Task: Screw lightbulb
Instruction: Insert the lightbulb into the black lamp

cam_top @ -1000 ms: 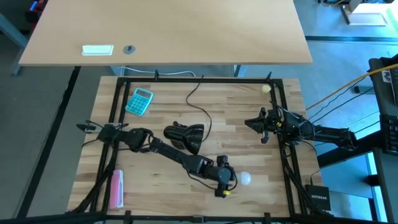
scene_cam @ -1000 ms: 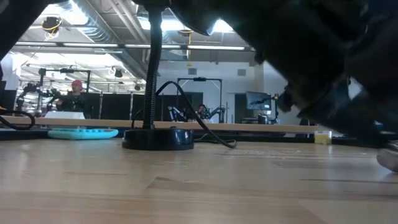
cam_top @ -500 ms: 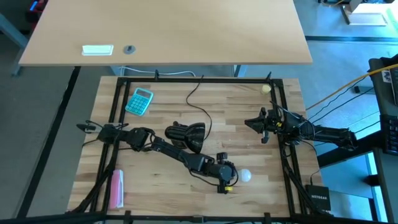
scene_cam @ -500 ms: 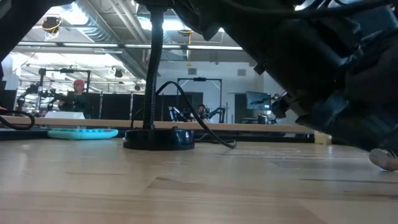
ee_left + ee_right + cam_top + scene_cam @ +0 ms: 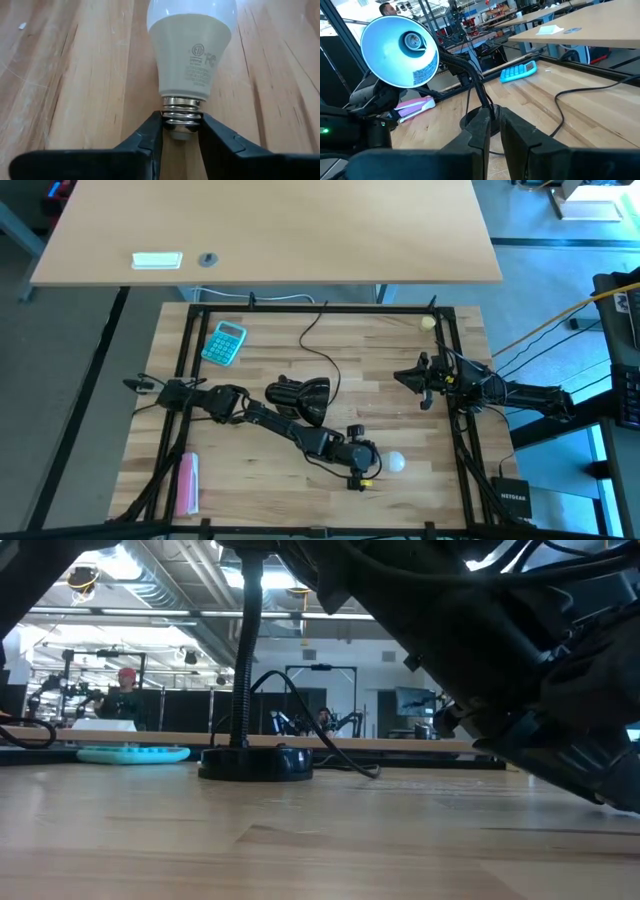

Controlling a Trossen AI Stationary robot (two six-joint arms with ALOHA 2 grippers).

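High view: the left gripper (image 5: 372, 467) sits low on the table's front middle, the lightbulb (image 5: 396, 463) lying right at its tip; the right gripper (image 5: 412, 379), fingers together and empty, waits well apart. Left wrist view: the fingers (image 5: 150, 132) are clamped on the lightbulb's (image 5: 190, 45) screw base, its long axis lying flat along the wood, pointing straight away from the claw.

A certification mark and several lines of grey print stand on the lightbulb (image 5: 191, 47) neck, too small to read, as is the white label inside the lamp shade (image 5: 400, 51); nothing else legible.
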